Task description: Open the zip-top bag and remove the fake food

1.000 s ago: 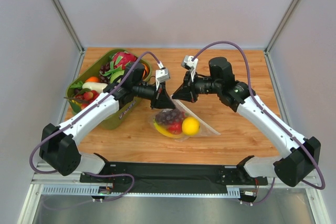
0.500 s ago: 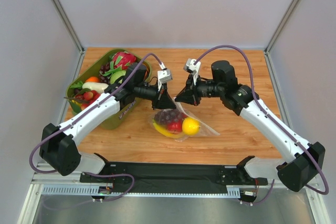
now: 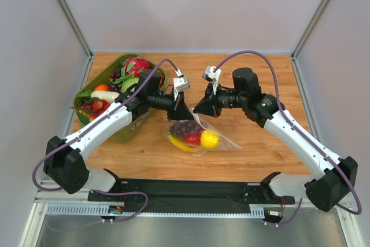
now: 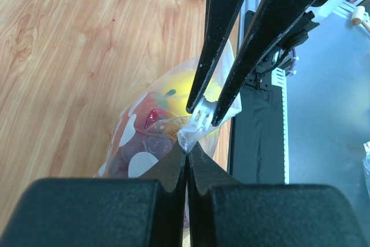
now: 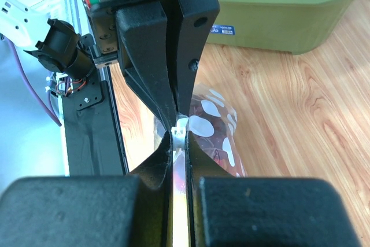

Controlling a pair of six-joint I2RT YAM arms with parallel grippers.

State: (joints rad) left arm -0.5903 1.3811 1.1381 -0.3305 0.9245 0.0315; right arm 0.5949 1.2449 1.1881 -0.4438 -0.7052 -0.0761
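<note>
The zip-top bag (image 3: 199,135) lies on the wooden table, clear with white dots. Inside it are dark grapes (image 3: 184,127), a red fruit (image 3: 192,139), a yellow lemon (image 3: 209,139) and a banana (image 3: 178,142). My left gripper (image 3: 184,111) is shut on the bag's top edge, as the left wrist view shows (image 4: 187,147). My right gripper (image 3: 200,109) faces it, tip to tip, and is shut on the bag's white zip tab (image 5: 181,126). The bag (image 4: 136,143) hangs below both grippers, its top lifted off the table.
An olive-green bin (image 3: 97,79) with a pink dragon fruit (image 3: 136,65), greens and other toy produce stands at the back left, under the left arm. It shows in the right wrist view (image 5: 277,18) too. A black rail (image 3: 191,189) runs along the near table edge.
</note>
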